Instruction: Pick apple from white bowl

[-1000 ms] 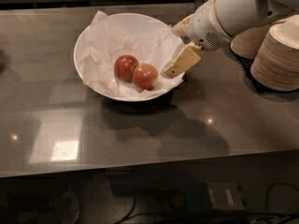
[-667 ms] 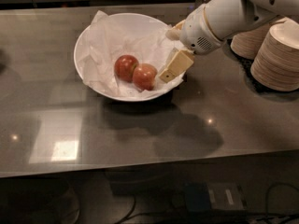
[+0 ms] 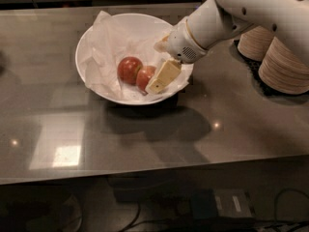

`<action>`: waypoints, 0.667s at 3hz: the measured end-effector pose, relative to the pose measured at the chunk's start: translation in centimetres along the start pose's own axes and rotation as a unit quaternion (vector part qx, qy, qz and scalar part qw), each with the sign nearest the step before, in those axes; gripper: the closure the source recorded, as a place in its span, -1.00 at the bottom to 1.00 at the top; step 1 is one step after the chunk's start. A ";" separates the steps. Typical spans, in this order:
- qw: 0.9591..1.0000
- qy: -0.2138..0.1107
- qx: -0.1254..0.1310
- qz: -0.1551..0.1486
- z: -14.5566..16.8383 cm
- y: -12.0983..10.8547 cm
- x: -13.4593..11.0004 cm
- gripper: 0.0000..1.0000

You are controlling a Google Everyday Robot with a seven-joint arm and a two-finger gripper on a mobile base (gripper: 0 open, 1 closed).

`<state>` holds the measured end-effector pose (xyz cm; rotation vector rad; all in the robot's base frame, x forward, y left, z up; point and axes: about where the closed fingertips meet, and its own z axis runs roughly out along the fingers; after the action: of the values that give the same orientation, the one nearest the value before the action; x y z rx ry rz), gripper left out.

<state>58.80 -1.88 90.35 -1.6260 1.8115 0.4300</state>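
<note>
My gripper (image 3: 156,66) hangs inside the white bowl (image 3: 83,42), at about 4 o'clock from its centre. The jaws stand spread and hold nothing. The nearer cream finger (image 3: 163,76) slants down toward 7 o'clock, with its tip low over the paper liner (image 3: 104,52). The other finger shows only as a stub at 12 o'clock from it.

The apple (image 3: 144,76) lies at 9 o'clock from that nearer finger, touching it or very nearly so; I cannot tell which. It sits outside my jaws, not between them. I judge this to be the approach step, with the grasp not yet made.

The next move calls for a small shift toward 9 o'clock, and perhaps a turn of the wrist, so the fingers straddle the fruit before they close. It needs care. The deeper red apple (image 3: 128,69) presses against the target's 10 o'clock side, so there is little room for a finger between them. A nudge may also roll either one across the crumpled paper.

The apple is small, round and red, with a paler orange-yellow blush on its upper face. It sits at about 5 o'clock in the bowl.

My arm (image 3: 227,18) reaches in from 2 o'clock. The stacked tan bowls (image 3: 285,66) stand well apart at 3 o'clock on the grey counter (image 3: 145,144).
</note>
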 end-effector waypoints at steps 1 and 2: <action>1.000 0.001 -0.012 -0.003 1.7 -0.3 -0.4 -0.60; 1.000 0.000 -0.020 0.001 2.9 -0.4 -0.3 -0.62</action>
<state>59.87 0.10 88.53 -1.6509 1.8156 0.4688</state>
